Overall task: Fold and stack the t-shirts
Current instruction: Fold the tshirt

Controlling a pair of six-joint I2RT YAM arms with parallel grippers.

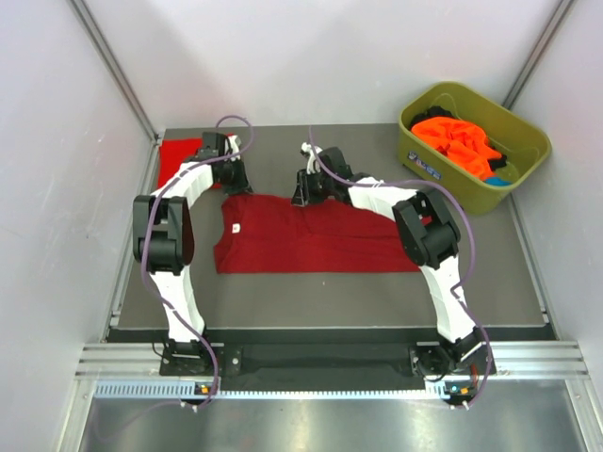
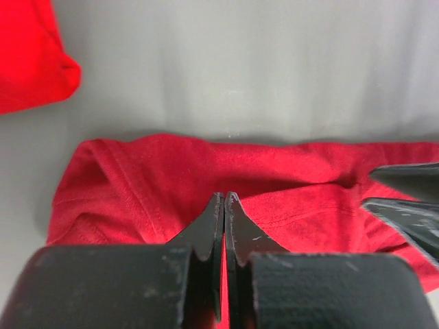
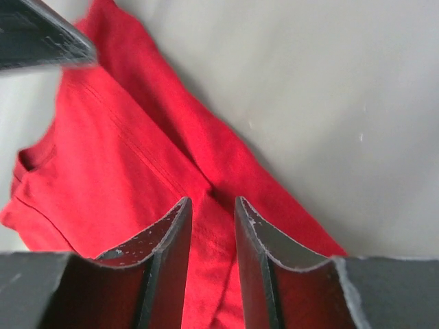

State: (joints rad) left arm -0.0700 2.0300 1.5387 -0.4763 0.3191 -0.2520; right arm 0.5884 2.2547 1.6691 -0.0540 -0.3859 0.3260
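A dark crimson t-shirt [image 1: 320,245] lies flat across the middle of the table, its small white neck label [image 1: 236,227] near the left end. My left gripper [image 1: 236,184] is at the shirt's far left edge. In the left wrist view this gripper [image 2: 225,195] is shut, with a sliver of the crimson cloth [image 2: 295,178] pinched between its jaws. My right gripper [image 1: 303,196] sits on the far edge a little to the right. In the right wrist view its jaws [image 3: 212,202] stand narrowly apart, a ridge of the cloth [image 3: 123,157] between them.
A folded brighter red t-shirt [image 1: 177,158] lies at the back left corner, its corner [image 2: 27,55] showing in the left wrist view. An olive-green tub [image 1: 443,174] at the back right holds orange t-shirts [image 1: 457,141]. Grey walls close in both sides.
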